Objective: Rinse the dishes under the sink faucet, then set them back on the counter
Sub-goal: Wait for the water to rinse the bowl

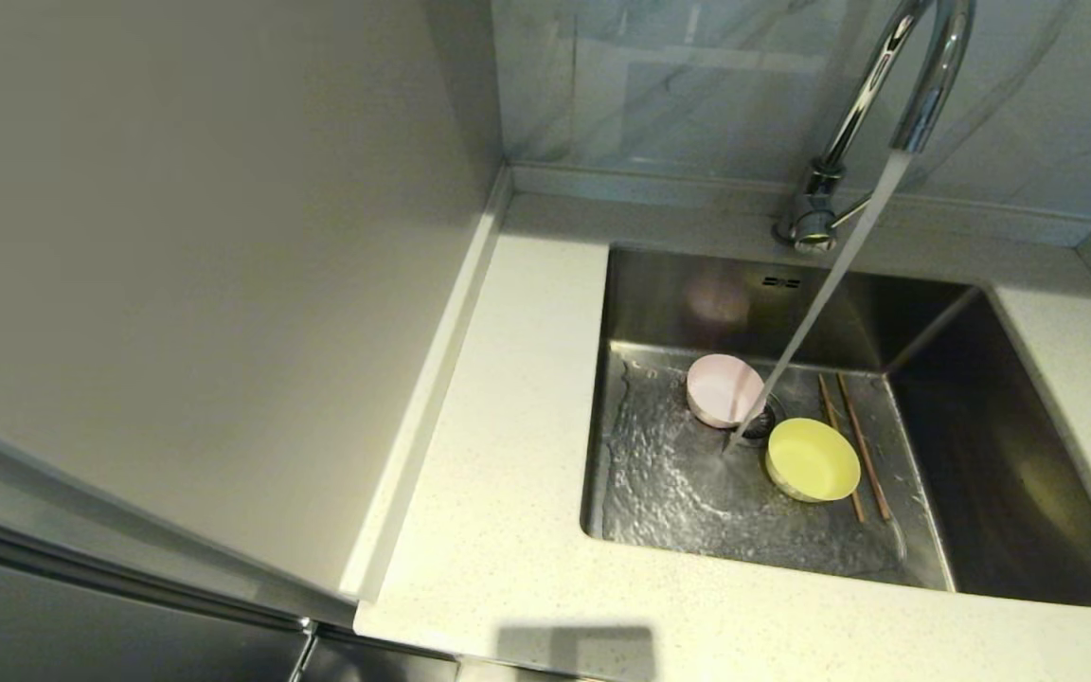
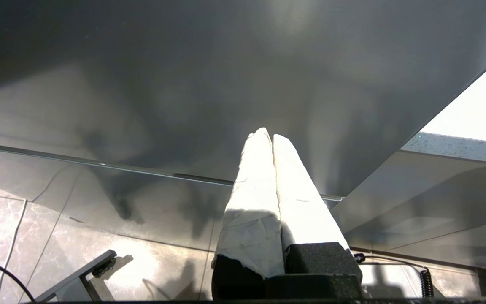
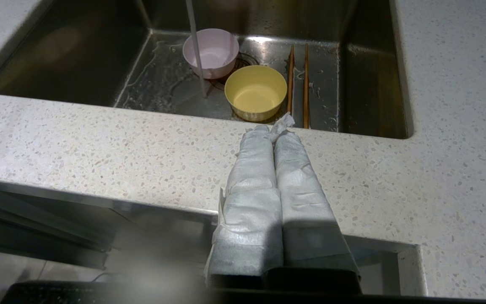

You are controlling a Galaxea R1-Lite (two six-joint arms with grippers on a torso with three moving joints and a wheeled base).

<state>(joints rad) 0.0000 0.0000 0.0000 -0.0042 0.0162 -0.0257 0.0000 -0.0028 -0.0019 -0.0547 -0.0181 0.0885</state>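
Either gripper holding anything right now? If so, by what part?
Nothing held. Right gripper is shut and empty above the counter; left gripper is shut and empty, parked low.

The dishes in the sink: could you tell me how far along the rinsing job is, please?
Done: the faucet is running, its stream landing by the drain. In hand: nothing; the right gripper is shut and empty over the counter, the left gripper shut below it. Left: the pink bowl, yellow bowl and chopsticks all lie in the sink, needing rinsing and returning to the counter.

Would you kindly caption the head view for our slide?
Faucet running into the sink, where the pink bowl, yellow bowl and chopsticks lie.
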